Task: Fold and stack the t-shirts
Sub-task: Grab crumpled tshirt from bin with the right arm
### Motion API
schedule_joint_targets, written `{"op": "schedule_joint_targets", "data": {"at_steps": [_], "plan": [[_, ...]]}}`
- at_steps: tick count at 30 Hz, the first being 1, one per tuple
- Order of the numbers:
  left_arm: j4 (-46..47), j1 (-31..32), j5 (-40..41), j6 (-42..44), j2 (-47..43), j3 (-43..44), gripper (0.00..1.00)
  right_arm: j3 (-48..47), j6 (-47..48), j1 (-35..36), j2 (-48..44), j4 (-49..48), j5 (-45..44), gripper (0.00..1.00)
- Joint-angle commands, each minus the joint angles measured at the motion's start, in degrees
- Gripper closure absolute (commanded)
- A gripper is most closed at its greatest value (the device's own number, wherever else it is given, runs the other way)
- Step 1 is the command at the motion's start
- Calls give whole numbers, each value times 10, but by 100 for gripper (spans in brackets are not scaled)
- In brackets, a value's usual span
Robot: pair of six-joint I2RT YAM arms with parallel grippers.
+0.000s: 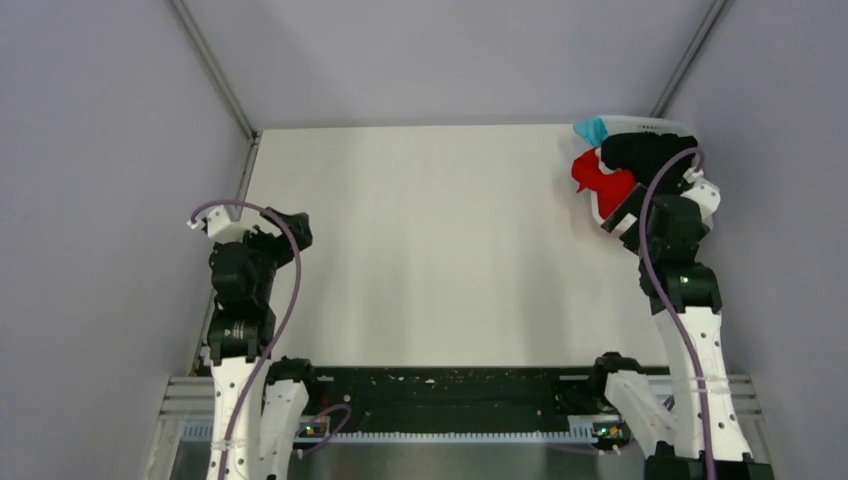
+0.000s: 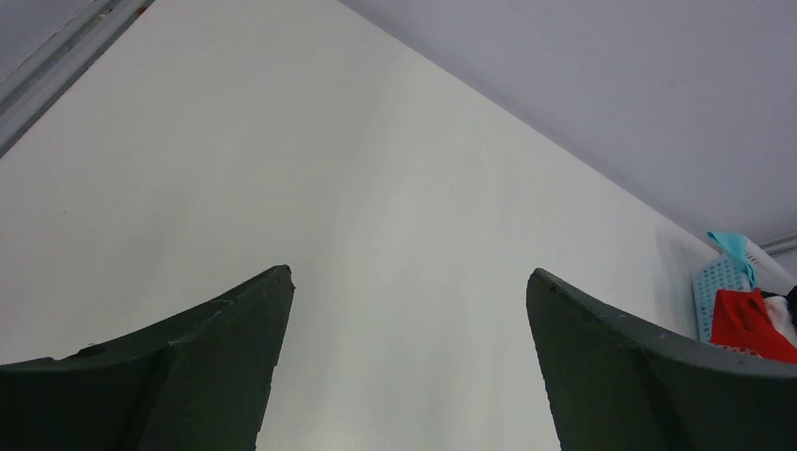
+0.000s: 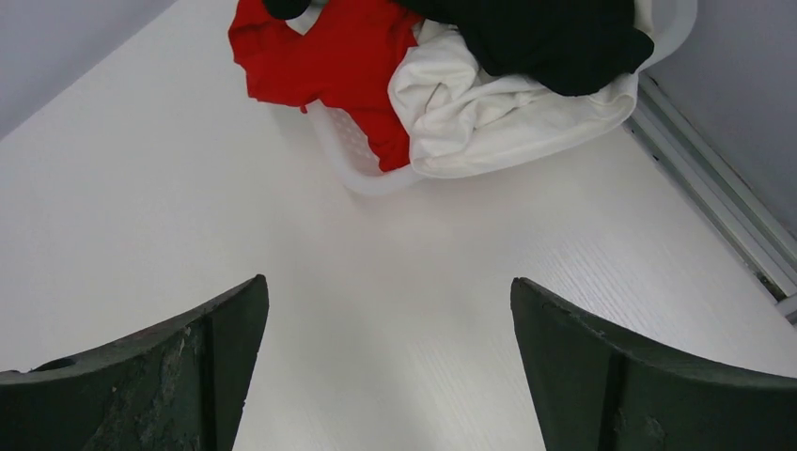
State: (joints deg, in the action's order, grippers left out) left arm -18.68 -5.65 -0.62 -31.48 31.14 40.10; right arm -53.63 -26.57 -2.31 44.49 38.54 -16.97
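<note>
Four t-shirts point(image 1: 640, 150), all crumpled together in a white lattice basket point(image 3: 352, 160) at the far right corner of the table point(image 1: 430, 240). None spread flat, so no long axis, neckline or hem direction readable for any of them.

Black t-shirt point(image 3: 545, 33) uppermost, heaped toward the far side of the basket. White t-shirt point(image 3: 489, 113) beneath it, bulging out over the near rim. Red t-shirt point(image 3: 329, 52) spilling over the rim on the side facing the table's middle, part of it hanging outside the basket wall. Light blue t-shirt point(image 1: 592, 128) at the basket's far left corner, draped over the rim there, only a small part visible.

Count: one black, one red, one white, one light blue; one basket.

Left gripper point(image 2: 409, 274) spread wide, nothing between the fingers, nothing touched, held over bare tabletop near the table's left edge, well apart from the basket. Right gripper point(image 3: 387, 282) likewise spread wide, holding and touching nothing, poised above the tabletop just on the near side of the basket, fingers directed toward the red and white cloth.
</note>
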Motion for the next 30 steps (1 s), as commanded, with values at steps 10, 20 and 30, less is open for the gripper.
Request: {"op": "schedule_joint_targets", "data": {"at_steps": [10,20,30], "plan": [[3,-1,-4,4,11,23,1,-135,71,-76,278,-204,18,1],[2,-2,24,6,14,16,1,-318,93,-90,537,-203,56,11],[0,-2,25,5,22,16,1,-397,158,-95,530,-225,41,100]]}}
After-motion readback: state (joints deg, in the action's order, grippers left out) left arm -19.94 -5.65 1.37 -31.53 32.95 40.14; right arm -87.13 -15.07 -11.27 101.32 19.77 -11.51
